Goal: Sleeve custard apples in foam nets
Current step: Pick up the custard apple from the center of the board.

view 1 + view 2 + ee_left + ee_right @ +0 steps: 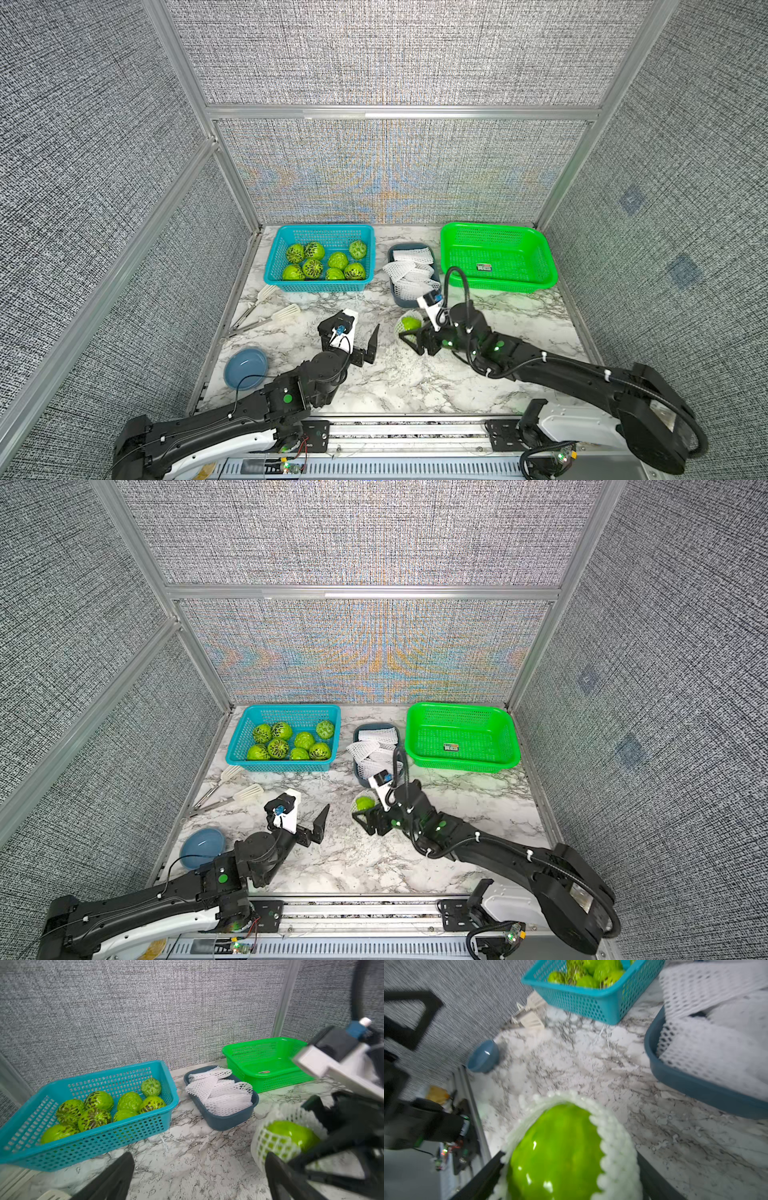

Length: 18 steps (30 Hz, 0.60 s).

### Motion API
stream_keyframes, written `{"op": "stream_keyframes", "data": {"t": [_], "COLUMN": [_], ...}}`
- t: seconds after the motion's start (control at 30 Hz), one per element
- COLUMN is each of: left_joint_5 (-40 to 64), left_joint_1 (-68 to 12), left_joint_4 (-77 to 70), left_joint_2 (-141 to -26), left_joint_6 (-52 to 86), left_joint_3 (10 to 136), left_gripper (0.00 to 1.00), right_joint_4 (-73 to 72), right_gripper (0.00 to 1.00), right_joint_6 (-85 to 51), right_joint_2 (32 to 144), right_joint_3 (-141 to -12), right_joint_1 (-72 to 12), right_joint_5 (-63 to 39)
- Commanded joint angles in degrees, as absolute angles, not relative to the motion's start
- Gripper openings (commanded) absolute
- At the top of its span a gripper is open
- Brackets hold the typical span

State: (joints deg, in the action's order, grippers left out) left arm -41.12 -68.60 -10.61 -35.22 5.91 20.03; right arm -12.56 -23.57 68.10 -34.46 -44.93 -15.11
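Right fingers point(481, 1180) clamp glossy green custard apple point(556, 1153) in foam net point(616, 1147); left fingers point(112, 1178) apart.

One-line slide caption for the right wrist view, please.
Right gripper grips a custard apple sleeved in a foam net, with the blue basket beyond.

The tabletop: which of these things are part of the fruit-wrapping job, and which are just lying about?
Job: custard apples in the blue basket; foam nets in the grey tray; sleeved apple between the right fingers; green basket, probably for finished fruit.
Lying about: white tongs; blue bowl.
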Motion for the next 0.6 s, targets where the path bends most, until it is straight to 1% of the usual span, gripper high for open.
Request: {"op": "stream_keyframes", "data": {"t": [0.0,0.1,0.17,0.33,0.47,0.57], "left_joint_5": [-31.0,-23.8,-21.0,-13.1,-8.4,-5.3], "left_joint_1": [-68.6,-68.6,-68.6,-68.6,-68.0,-65.5], "left_joint_4": [-15.4,-14.5,-13.7,-16.5,-17.5,-18.4], "left_joint_2": [-33.8,-33.0,-33.5,-37.7,-44.6,-48.7], "left_joint_6": [-2.5,-6.7,-8.4,-10.2,-10.7,-9.0], "left_joint_3": [21.2,22.8,24.1,26.7,30.6,32.6], "left_gripper": [0.99,0.99,0.99,0.99,0.99,0.99], "right_joint_4": [-9.1,-8.6,-8.6,-8.5,-3.6,-3.1], "right_gripper": [0.78,0.78,0.78,0.78,0.78,0.78], "right_joint_6": [-31.9,-37.3,-40.8,-44.1,-41.6,-40.4], "right_joint_2": [66.3,65.6,65.5,66.0,66.4,66.5], "right_joint_3": [-37.0,-39.5,-41.0,-44.0,-46.2,-46.7], "right_joint_1": [-39.2,-34.2,-31.6,-29.1,-28.6,-28.3], "right_joint_5": [-31.8,-39.0,-43.1,-50.8,-51.6,-51.5]}}
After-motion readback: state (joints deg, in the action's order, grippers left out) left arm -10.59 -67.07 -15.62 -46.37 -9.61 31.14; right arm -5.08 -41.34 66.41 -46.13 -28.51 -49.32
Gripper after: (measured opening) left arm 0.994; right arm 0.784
